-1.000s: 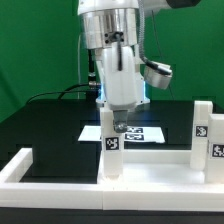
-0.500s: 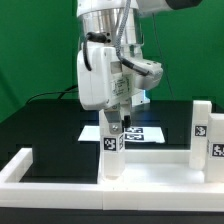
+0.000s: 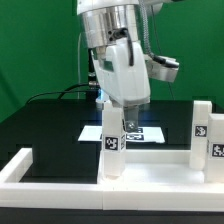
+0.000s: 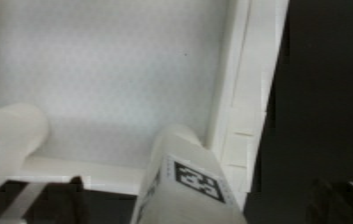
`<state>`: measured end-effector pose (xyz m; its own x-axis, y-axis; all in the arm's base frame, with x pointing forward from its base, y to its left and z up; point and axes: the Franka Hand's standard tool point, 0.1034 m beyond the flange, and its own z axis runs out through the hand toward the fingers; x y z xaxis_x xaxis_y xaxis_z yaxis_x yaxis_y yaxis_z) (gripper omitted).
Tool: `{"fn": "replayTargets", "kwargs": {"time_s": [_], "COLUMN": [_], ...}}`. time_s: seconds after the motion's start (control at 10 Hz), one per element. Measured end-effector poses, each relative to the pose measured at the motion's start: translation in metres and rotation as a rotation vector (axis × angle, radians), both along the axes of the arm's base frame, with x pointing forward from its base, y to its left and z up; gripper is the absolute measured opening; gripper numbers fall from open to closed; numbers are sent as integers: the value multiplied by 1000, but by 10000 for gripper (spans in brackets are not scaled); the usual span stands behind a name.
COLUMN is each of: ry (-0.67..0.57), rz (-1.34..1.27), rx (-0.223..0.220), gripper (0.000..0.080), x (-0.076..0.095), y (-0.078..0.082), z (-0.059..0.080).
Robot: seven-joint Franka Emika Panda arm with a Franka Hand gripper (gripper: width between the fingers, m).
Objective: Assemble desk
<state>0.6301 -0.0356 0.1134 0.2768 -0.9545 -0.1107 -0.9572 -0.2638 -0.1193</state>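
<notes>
smooth white plastic leg block

jaws apparently parted around top of upright leg block on tabletop slab

a robotics lab bench: a green backdrop fills the upper left of the frame, a black table is fenced by a white border rail, and the marker board lies at centre with printed tags.

Even, bright overhead light on exterior view; low resolution, soft detail. Wrist view blurred, washed-out white around leg block, dark edges.
</notes>
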Motion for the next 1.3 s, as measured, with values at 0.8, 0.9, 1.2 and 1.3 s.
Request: {"fn": "replayTargets", "kwargs": {"time_s": [0.8, 0.9, 1.2, 1.3], "ry": [-56, -55, -33, -24], "rz": [667, 658, 492, 417], "rx": [-121, -121, -112, -107], "gripper": [649, 527, 295, 294], "x": [1, 1, -1, -1], "y": [-4, -4, -7, -7], "z": [-3, -3, -4, -4]}}
